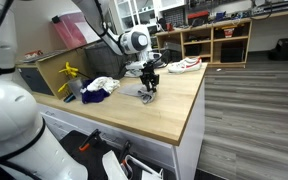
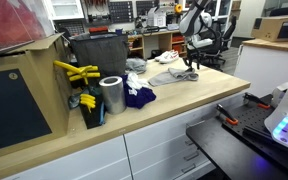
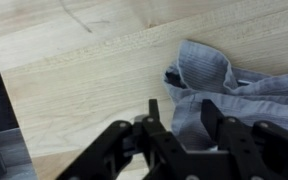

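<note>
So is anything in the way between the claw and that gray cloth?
No, nothing visible is. In the wrist view the claw is above the gray cloth on the wooden counter, its fingers apart with fabric showing between them. The white shoe lies off to the side.

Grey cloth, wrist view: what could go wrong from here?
1. The gripper sits above the edge of the cloth, jaws apart, with one finger over bare counter. A pinch may catch only a thin fold and slip.
2. The fingertips are still above the counter, but going too low could scrape it.
3. A shoe lies just beyond the cloth in an exterior view. Dragging the cloth that way could snag it.
</note>
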